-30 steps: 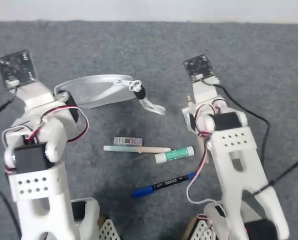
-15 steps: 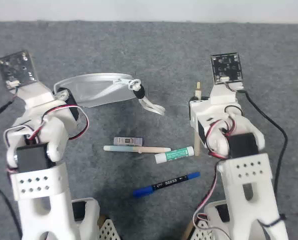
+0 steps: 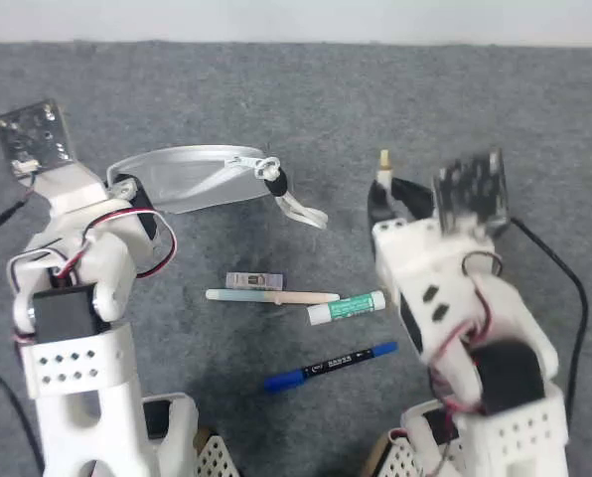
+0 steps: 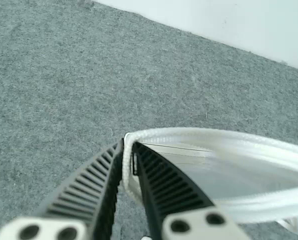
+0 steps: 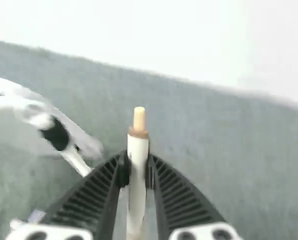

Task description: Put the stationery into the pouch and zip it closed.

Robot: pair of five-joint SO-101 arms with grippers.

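High view first: the pouch point(image 3: 192, 177) lies upper left of centre on the grey mat point(image 3: 306, 89). Its mouth gapes and its strap point(image 3: 301, 211) trails toward the middle. The left gripper point(image 3: 127, 189) is clamped on the pouch's left end. Over on the right, the right gripper point(image 3: 383, 199) is closed around a pen point(image 3: 383, 161), tan tip pointing to the top of the frame, well apart from the pouch. Mid-frame lies a small clear case point(image 3: 251, 281), with a pale stick point(image 3: 271, 296) just below it and a green-and-white tube point(image 3: 346, 308) just beside the stick's right end. A blue marker point(image 3: 331, 365) lies lower down.

Left wrist view: the left gripper point(image 4: 127, 146) is pinched tight on the pouch point(image 4: 214, 167) rim, and the white zip edge curves away from the jaws.

Right wrist view: the right gripper point(image 5: 137, 161) squeezes the pen point(image 5: 138, 145), whose tip pokes out past the fingertips. Beyond it, blurred, is the pouch's black zip pull point(image 5: 56, 134).
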